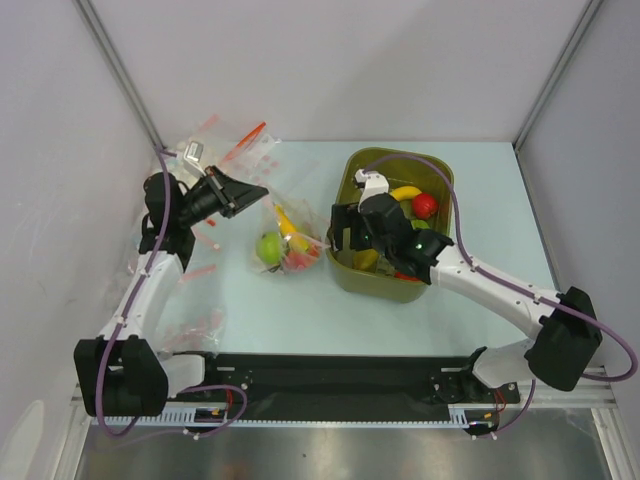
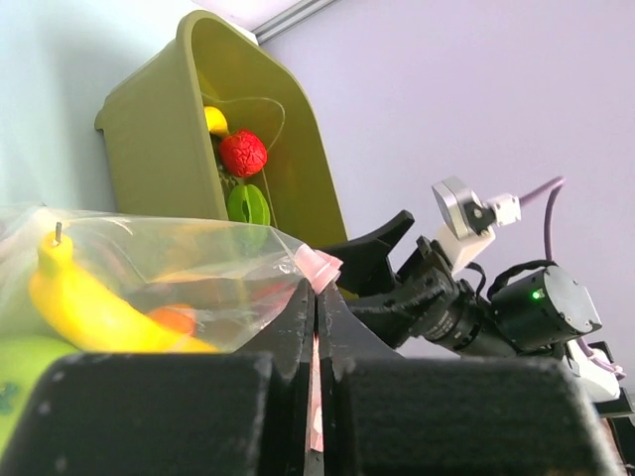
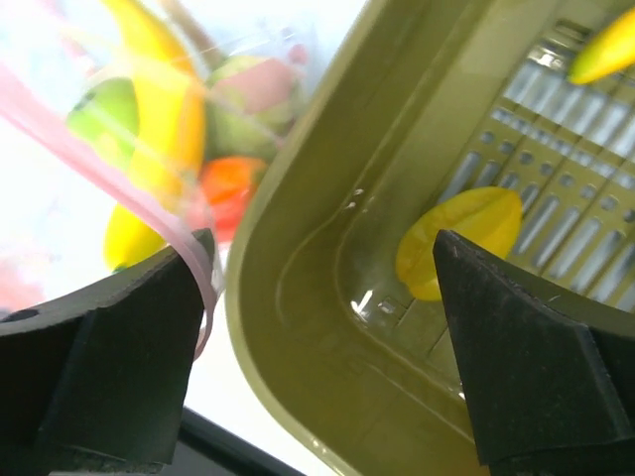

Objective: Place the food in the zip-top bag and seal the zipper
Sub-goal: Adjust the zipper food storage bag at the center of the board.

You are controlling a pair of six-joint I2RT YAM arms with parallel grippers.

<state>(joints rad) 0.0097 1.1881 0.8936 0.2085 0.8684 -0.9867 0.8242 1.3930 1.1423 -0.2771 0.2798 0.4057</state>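
Observation:
The clear zip-top bag [image 1: 285,240] lies on the table left of the tub, holding a yellow banana [image 2: 89,307], a green apple [image 1: 268,247] and an orange-red piece. My left gripper [image 2: 317,297] is shut on the bag's pink zipper strip [image 2: 319,266], seen from above at the bag's upper left, left gripper [image 1: 260,190]. My right gripper [image 3: 322,243] is open and holds nothing, straddling the tub's left rim beside the bag's mouth, right gripper [image 1: 338,238]. The pink zipper [image 3: 129,178] runs past its left finger. A yellow lemon [image 3: 461,243] lies on the tub floor near its right finger.
The olive-green tub [image 1: 440,170] stands right of centre, with a banana [image 1: 405,192], a red tomato [image 1: 424,205] and a green piece [image 2: 248,205] inside. Spare bags [image 1: 215,135] lie at the back left. Grey walls close in on three sides.

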